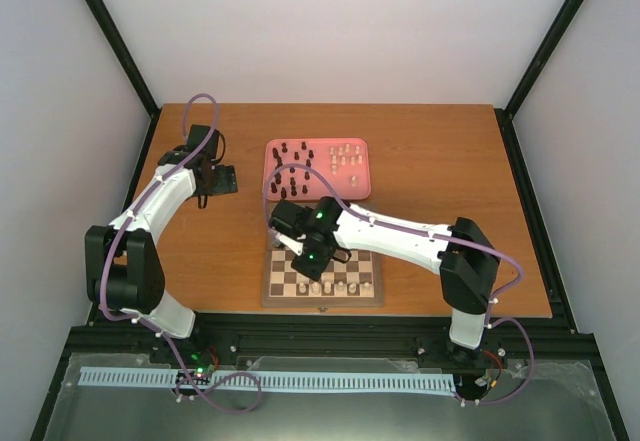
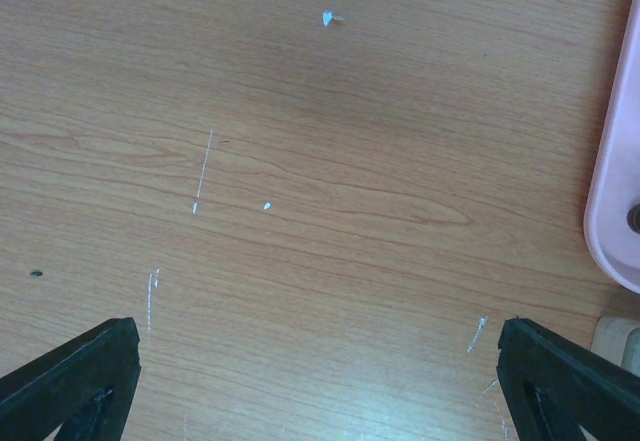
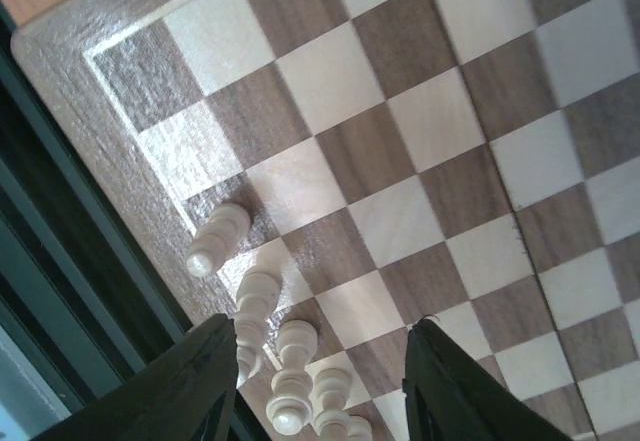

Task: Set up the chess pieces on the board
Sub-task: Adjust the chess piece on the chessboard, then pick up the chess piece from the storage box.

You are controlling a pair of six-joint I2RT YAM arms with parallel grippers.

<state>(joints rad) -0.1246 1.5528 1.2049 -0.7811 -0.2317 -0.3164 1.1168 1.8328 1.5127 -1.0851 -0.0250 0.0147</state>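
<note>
The board (image 1: pixel 270 297) lies at the table's near middle, with several cream-white pieces (image 1: pixel 335 287) standing along its near row. My right gripper (image 1: pixel 313 259) hovers over the board's left part, open and empty. In the right wrist view the gripper (image 3: pixel 320 346) is just above that row of cream pieces (image 3: pixel 218 239), near the board's corner (image 3: pixel 70 51). More dark brown pieces (image 1: pixel 290 169) and cream pieces (image 1: pixel 347 158) stand in the pink tray (image 1: pixel 363 189). My left gripper (image 1: pixel 226 180) is open and empty over bare table, left of the tray.
The pink tray's edge (image 2: pixel 612 161) shows at the right of the left wrist view. A black rail (image 3: pixel 60 291) runs beside the board's near edge. Black frame posts and white walls enclose the table (image 1: pixel 440 161).
</note>
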